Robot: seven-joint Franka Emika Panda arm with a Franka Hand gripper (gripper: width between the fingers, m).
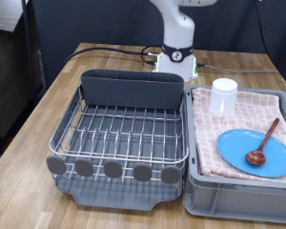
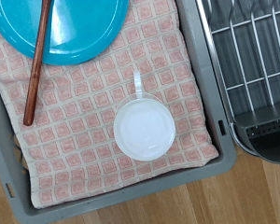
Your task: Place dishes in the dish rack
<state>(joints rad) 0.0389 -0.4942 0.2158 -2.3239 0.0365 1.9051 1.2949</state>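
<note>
The silver wire dish rack (image 1: 119, 129) on its dark grey tray stands at the exterior view's left and holds no dishes. It has a dark utensil box (image 1: 132, 88) and grey discs (image 1: 112, 170). The white cup (image 1: 224, 95), the blue plate (image 1: 250, 153) and the wooden spoon (image 1: 267, 138), which lies partly on the plate, sit on pink checked cloth in the grey bin at the exterior view's right. The wrist view looks down on the cup (image 2: 145, 129), the plate (image 2: 75, 23), the spoon (image 2: 35, 70) and a corner of the rack (image 2: 257, 56). The gripper shows in neither view.
The grey plastic bin (image 1: 240, 196) with the pink checked cloth (image 1: 219, 134) touches the rack's side. The robot base (image 1: 176, 52) stands behind both, with black cables on the wooden table (image 1: 48, 105). In the wrist view the bin rim (image 2: 215, 121) runs between cloth and rack.
</note>
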